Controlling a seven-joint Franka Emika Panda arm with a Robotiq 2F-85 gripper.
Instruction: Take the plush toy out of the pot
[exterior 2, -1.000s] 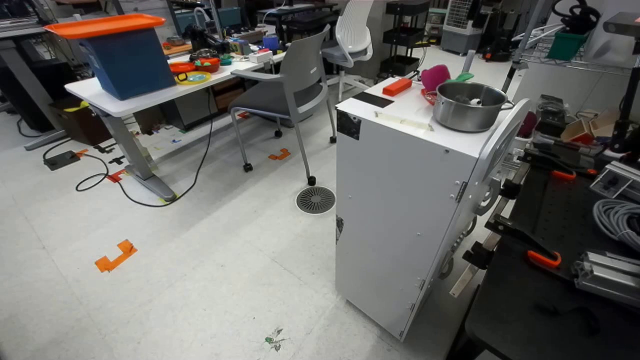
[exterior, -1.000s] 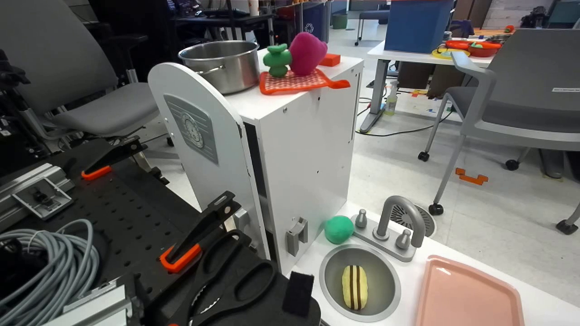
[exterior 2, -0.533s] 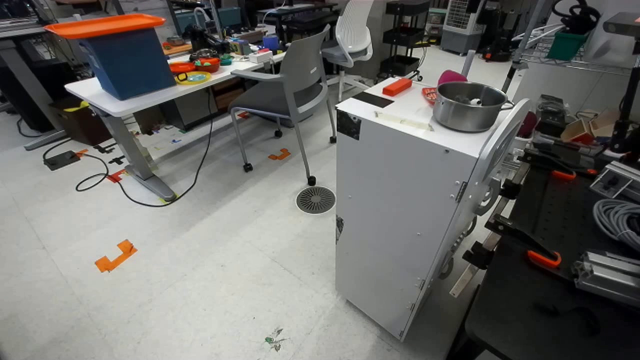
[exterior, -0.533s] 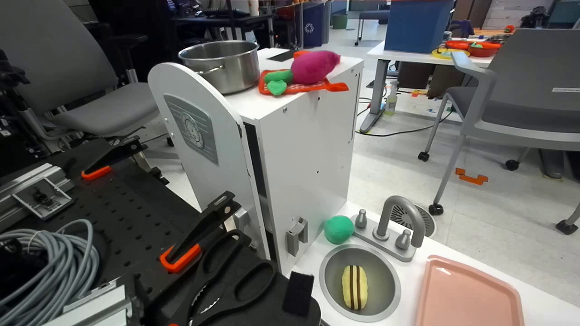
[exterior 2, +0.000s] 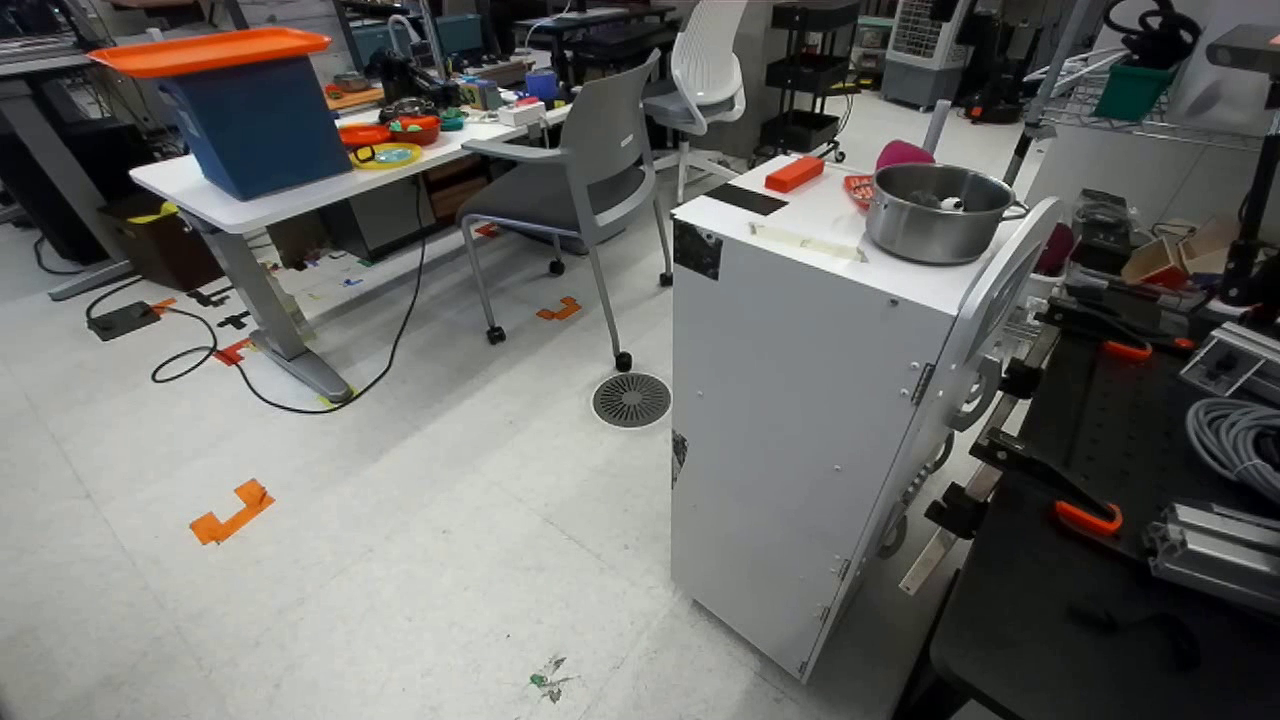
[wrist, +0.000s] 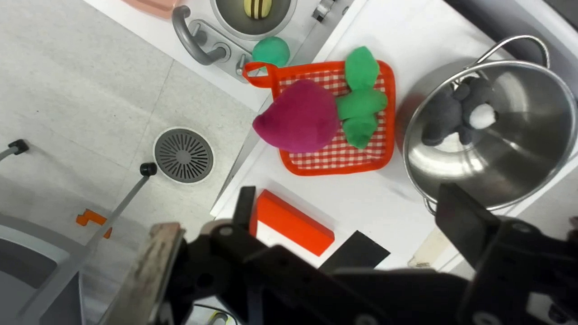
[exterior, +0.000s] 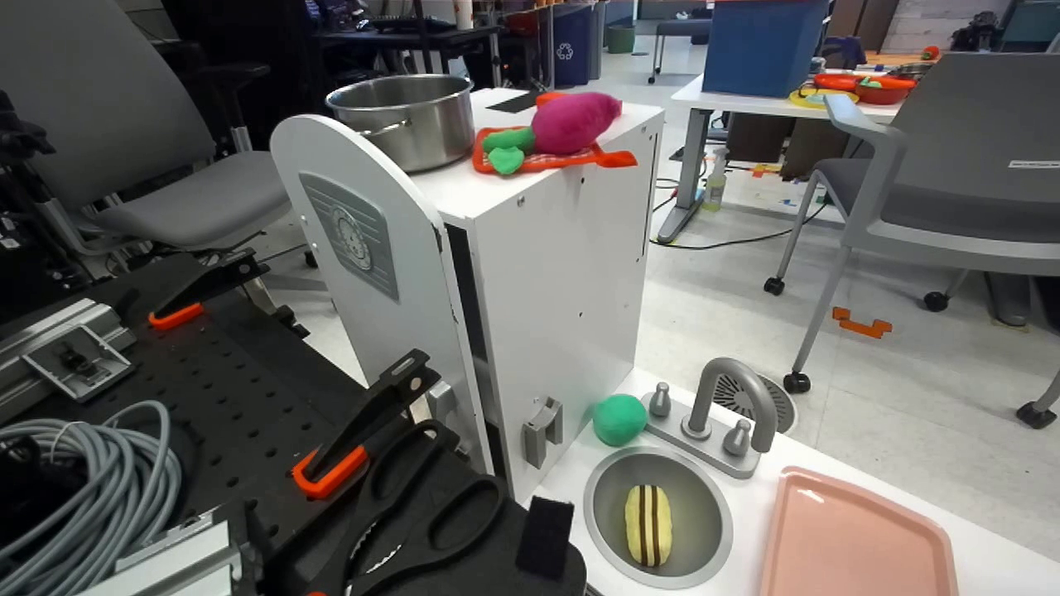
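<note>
Well, the plush toy (wrist: 318, 116) lies ahead of my gripper (wrist: 347, 203), out of the pot (wrist: 533, 113) and beyond wide-spread, empty fingers (wrist: 465, 221). Its long axis runs crosswise, roughly along the line between fingertips, green leaves toward the pot; the magenta body is plump, tapering, soft-looking. Beneath it I see a checked cloth pot holder (wrist: 332, 159) edged in red. Ahead of the finger nearer the leaves stands the shiny steel pot, a grey plush (wrist: 451, 110) inside. I judge the task met and would back away.
</note>
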